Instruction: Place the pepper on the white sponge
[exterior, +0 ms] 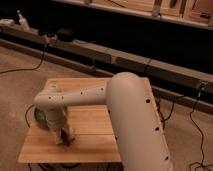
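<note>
My gripper hangs at the end of the white arm, low over the front left part of the wooden table. A small dark red shape at the gripper's tip looks like the pepper. I cannot tell whether it is held or lying on the table. The white sponge does not show; the arm and gripper cover that part of the table.
A green plate lies at the table's left edge, partly behind the arm's wrist. My big white forearm covers the table's right side. Cables lie on the floor, and a long dark bench runs behind.
</note>
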Robot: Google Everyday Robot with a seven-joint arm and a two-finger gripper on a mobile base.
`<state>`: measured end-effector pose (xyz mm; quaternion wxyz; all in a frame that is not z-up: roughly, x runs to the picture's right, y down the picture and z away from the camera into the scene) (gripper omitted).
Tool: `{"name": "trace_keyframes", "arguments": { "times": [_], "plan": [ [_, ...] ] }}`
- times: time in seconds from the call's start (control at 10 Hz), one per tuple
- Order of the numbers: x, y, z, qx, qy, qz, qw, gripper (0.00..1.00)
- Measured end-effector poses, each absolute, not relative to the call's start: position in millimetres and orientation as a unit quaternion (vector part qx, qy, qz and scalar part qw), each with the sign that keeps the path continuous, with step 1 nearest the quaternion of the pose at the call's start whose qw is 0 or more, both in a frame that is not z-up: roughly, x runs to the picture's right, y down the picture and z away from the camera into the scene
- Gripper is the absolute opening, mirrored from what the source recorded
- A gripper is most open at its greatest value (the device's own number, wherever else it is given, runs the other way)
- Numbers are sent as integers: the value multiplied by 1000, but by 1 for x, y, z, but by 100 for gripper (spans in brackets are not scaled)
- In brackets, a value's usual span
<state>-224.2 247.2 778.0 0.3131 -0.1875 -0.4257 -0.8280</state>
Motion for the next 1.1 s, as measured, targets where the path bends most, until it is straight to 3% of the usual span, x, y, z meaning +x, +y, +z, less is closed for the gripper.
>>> {"name": "trace_keyframes", "arguments": {
  "times": [0.2, 1.1],
  "plan": [
    [-221, 245, 779, -190, -422, -827, 320, 79],
    [-195, 222, 773, -182, -410, -811, 376, 80]
  ]
}}
